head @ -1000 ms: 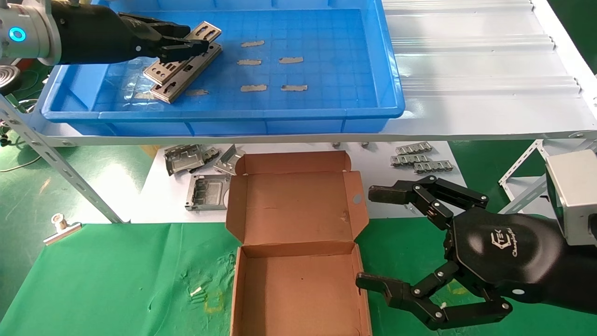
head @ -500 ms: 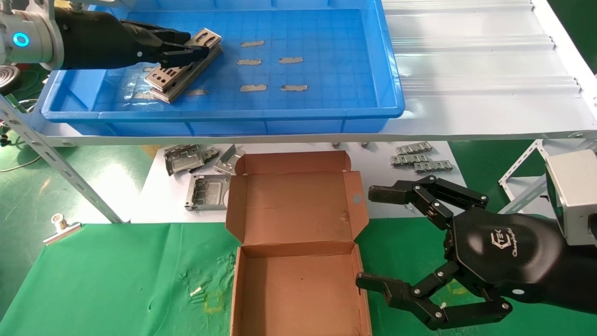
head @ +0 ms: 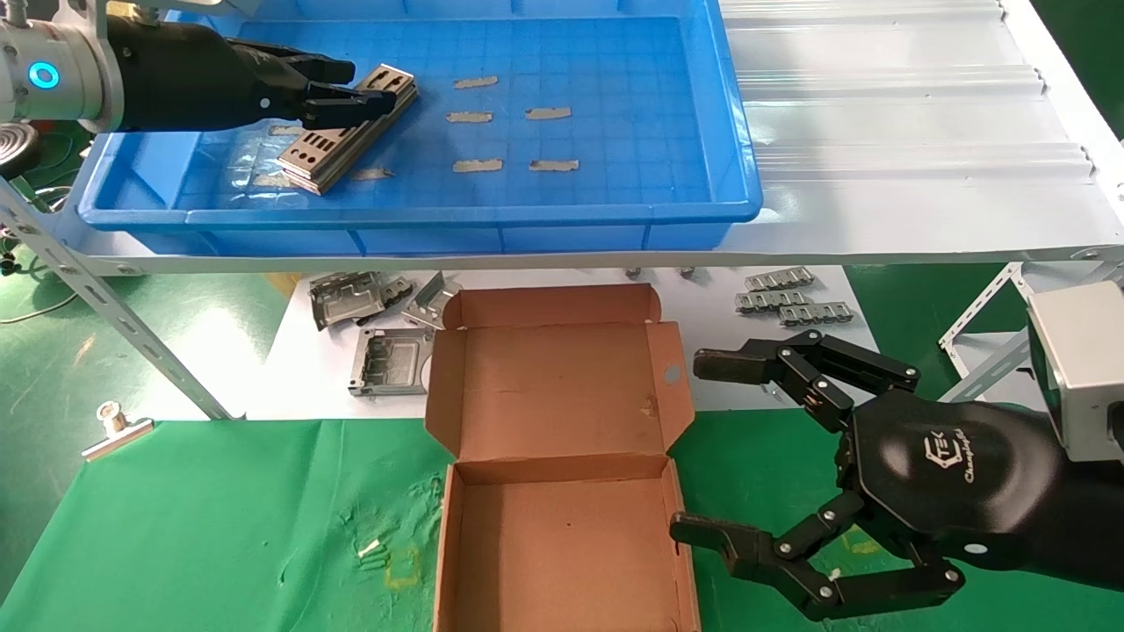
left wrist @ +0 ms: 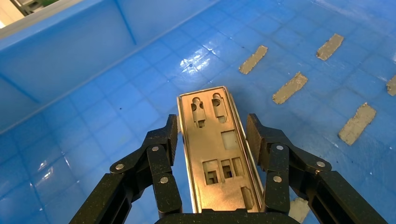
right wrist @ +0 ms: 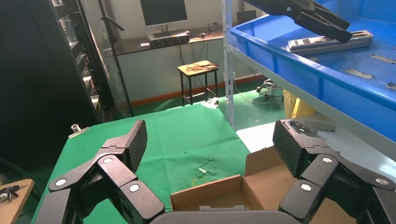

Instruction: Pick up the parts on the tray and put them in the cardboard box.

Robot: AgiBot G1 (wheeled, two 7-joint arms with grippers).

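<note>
Parts (head: 347, 127): small stack of thin punched metal plates lying at the left end of the tray (head: 615, 215), on its grid floor; probably light and stiff, with smooth faces that could slide over one another.
Hold point: across the long edges near mid-length, so the top plate (left wrist: 217, 154) stays level.
Left gripper (left wrist: 212, 142): reaches low over the stack, fingers spread either side of the top plate, just beside its edges, not visibly clamped.
Right gripper (head: 746, 448): parked beside the cardboard box (head: 562, 491), fingers wide apart, holding nothing.
</note>
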